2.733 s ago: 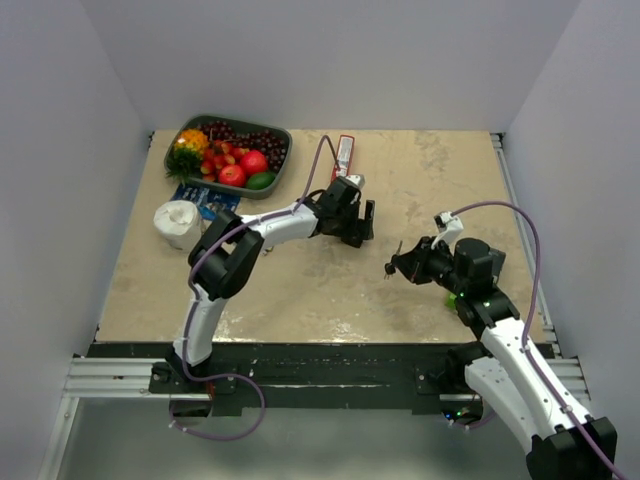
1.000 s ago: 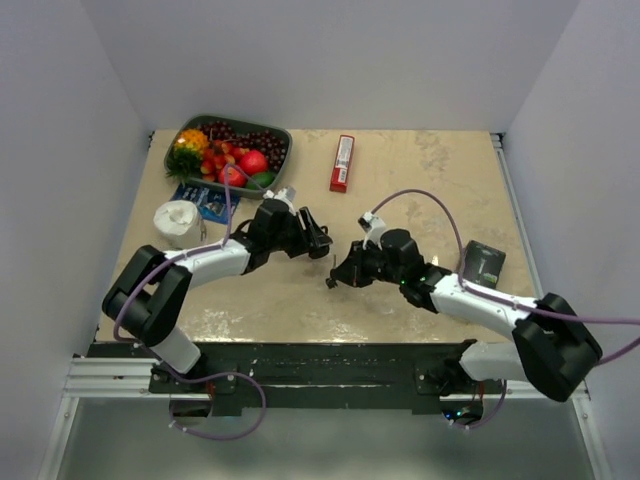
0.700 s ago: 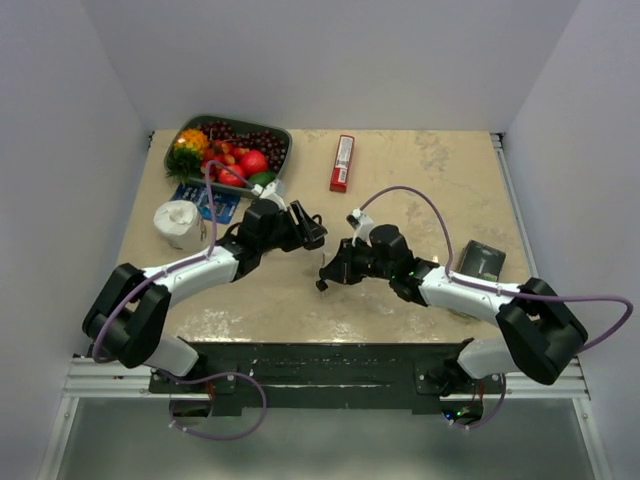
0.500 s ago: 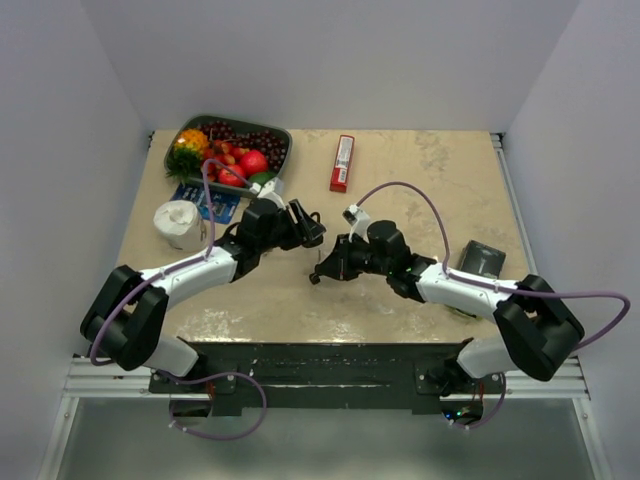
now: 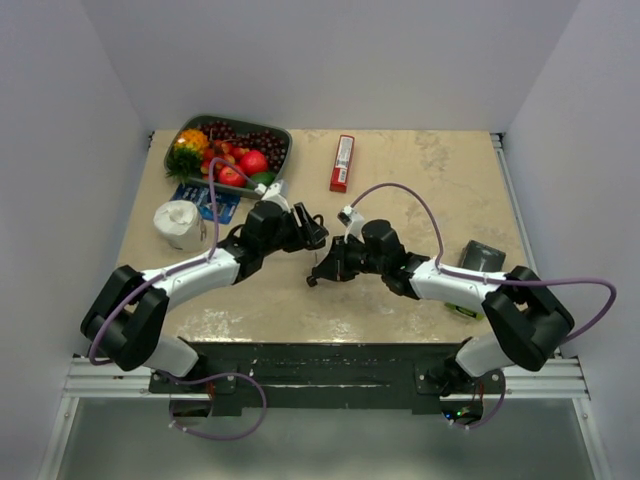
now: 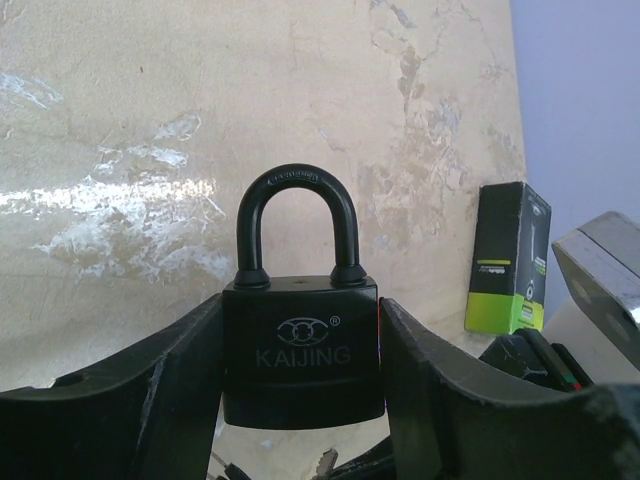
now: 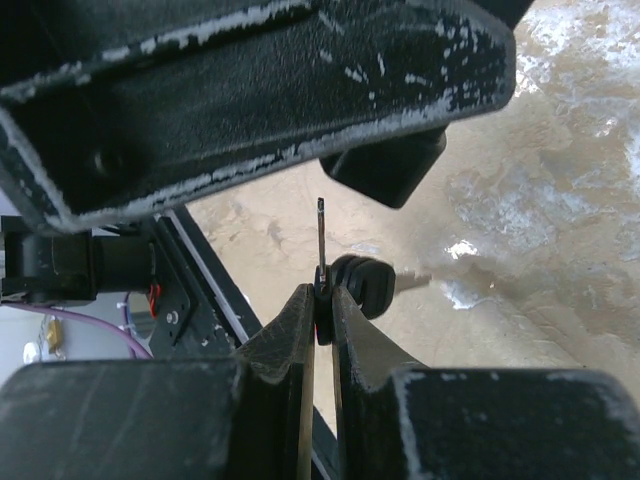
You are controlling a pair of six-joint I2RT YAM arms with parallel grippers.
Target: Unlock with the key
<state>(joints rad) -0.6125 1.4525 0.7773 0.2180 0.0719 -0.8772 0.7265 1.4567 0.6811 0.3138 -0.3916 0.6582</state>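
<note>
A: Where's the key bunch?
B: In the right gripper, over the middle of the table and off the surface. The jaws are nearly closed, pinching one key at the base of its black head. Its silver blade stands straight up from the fingertips. Another black head sticks out just to the side.
A: Does the top view agree?
B: Yes. The key bunch hangs at the tip of the right gripper, whose arm reaches leftward across the table.
A: Padlock?
B: A black padlock with "KAIJING" on its face, clamped by its body in the left gripper. The jaws are about mid-width, pressed on both sides of it. The shackle is up, both legs seated, closed.
A: Key relative to lock?
B: The left gripper sits just beyond the right one, tips near each other. The left wrist view shows silver key tips just under the padlock's bottom edge. Cannot tell whether the blade touches the lock, since the keyhole is hidden.
A: Rest?
B: A fruit tray at the far left corner, with a blue packet beside it. A white roll near the left edge, a red packet near the far edge, and a black-and-green box near the right edge.
</note>
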